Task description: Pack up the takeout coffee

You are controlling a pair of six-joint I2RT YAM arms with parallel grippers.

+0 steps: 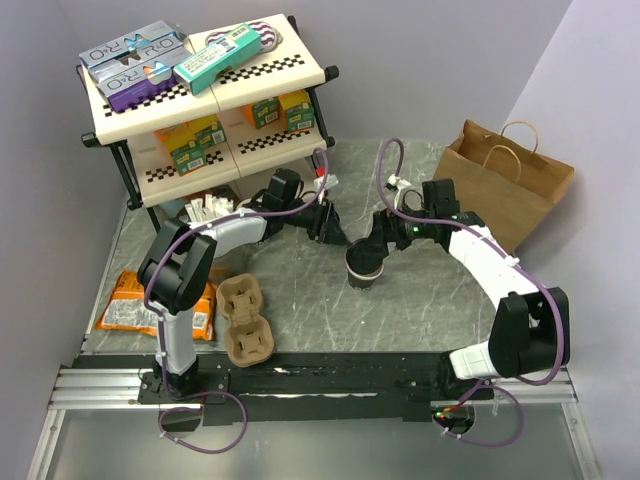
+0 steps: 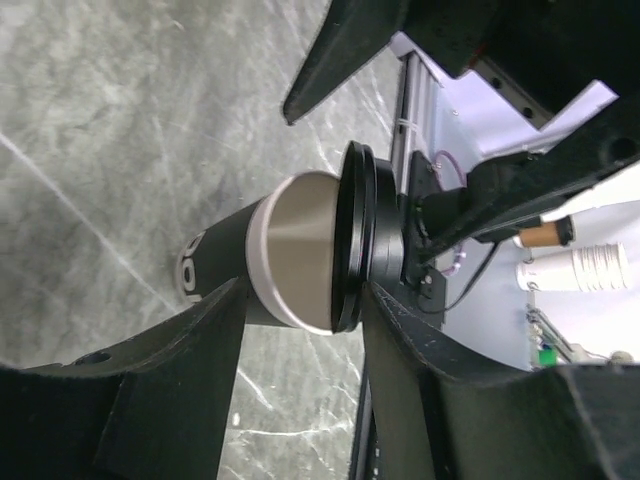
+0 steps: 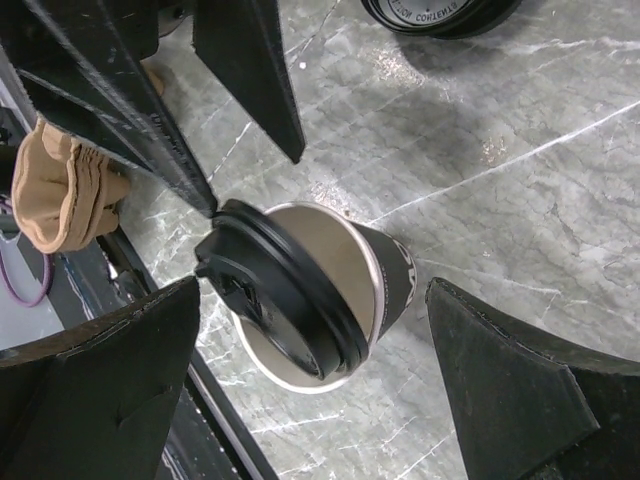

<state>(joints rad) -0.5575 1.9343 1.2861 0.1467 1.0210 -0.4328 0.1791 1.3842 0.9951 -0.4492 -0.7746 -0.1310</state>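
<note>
The takeout coffee cup [image 1: 364,270] stands upright mid-table, cream wall above a dark lettered band. Its round black lid [image 3: 280,290] sits askew on the mouth, so part of the cream inside shows. In the left wrist view the cup [image 2: 295,250] and lid [image 2: 352,240] lie partly between my fingertips. My left gripper [image 1: 335,232] [image 2: 308,290] is open at the cup's far-left side, with one fingertip [image 3: 205,200] at the lid's edge. My right gripper [image 1: 372,243] [image 3: 312,290] is wide open above the cup, its jaws well apart on either side and touching nothing.
A brown paper bag [image 1: 510,180] stands at the back right. A brown pulp cup carrier [image 1: 245,320] and orange snack bags [image 1: 130,305] lie near left. A shelf rack [image 1: 200,90] and a cup of white sticks [image 1: 205,208] are back left. More black lids [image 3: 440,10] lie close by.
</note>
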